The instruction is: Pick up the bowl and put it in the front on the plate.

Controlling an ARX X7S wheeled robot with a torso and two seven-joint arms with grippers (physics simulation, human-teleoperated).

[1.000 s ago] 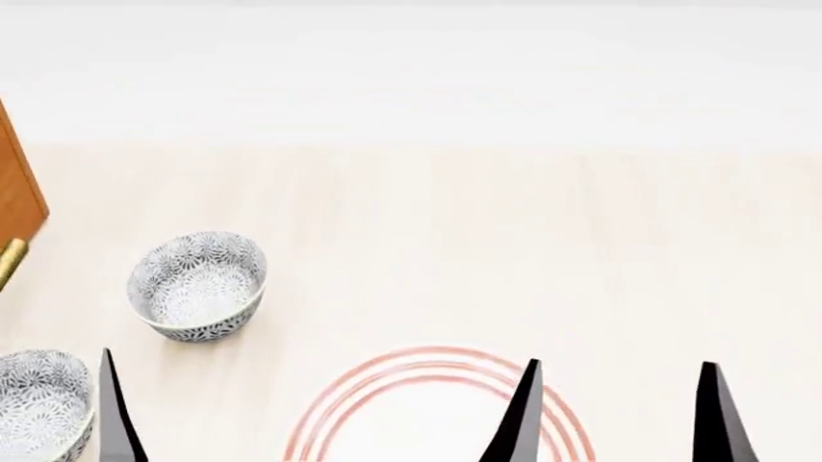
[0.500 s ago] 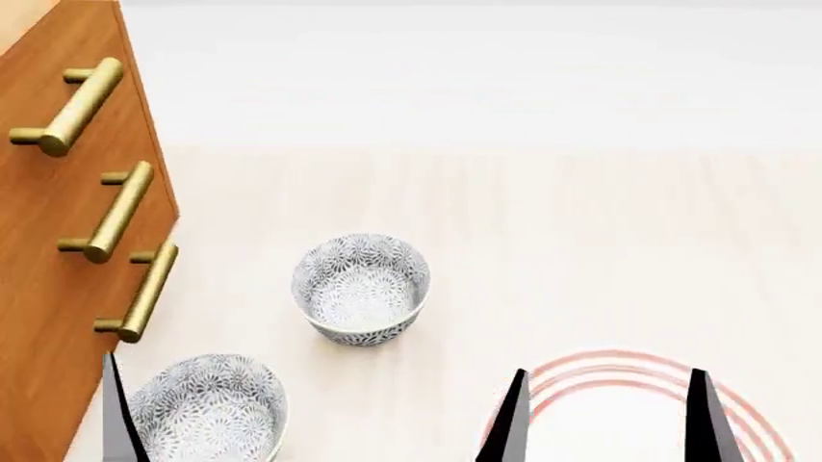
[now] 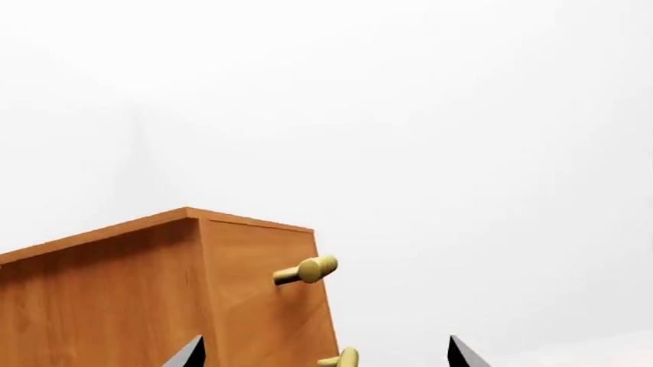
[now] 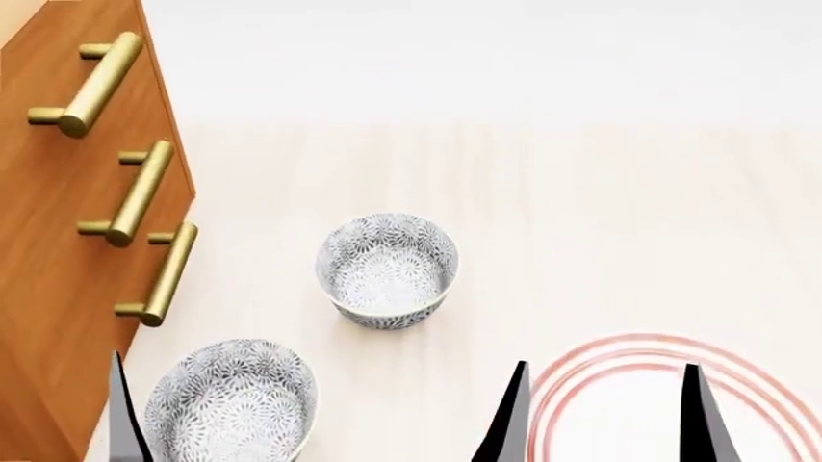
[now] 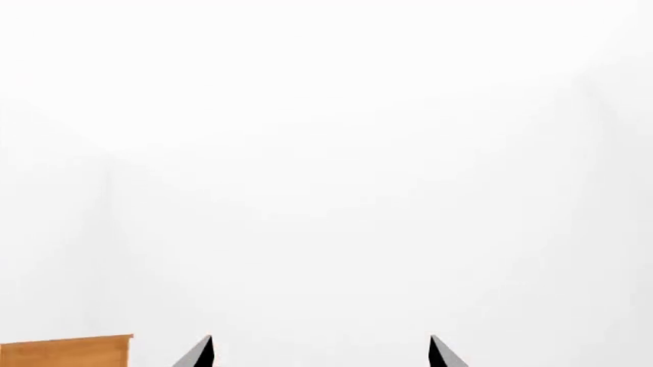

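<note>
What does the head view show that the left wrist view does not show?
Only the head view shows two patterned bowls, the red-ringed plate, the pale table and the right gripper. Only the left wrist view shows the cabinet's top edge against an empty white background. Both show the wooden cabinet with brass handles and the open left gripper.

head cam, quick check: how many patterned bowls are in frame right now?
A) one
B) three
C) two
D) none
C: the head view shows one bowl standing free mid-table and a second bowl cut off at the bottom edge beside the wooden cabinet; the red-ringed plate is the only other dish.
</note>
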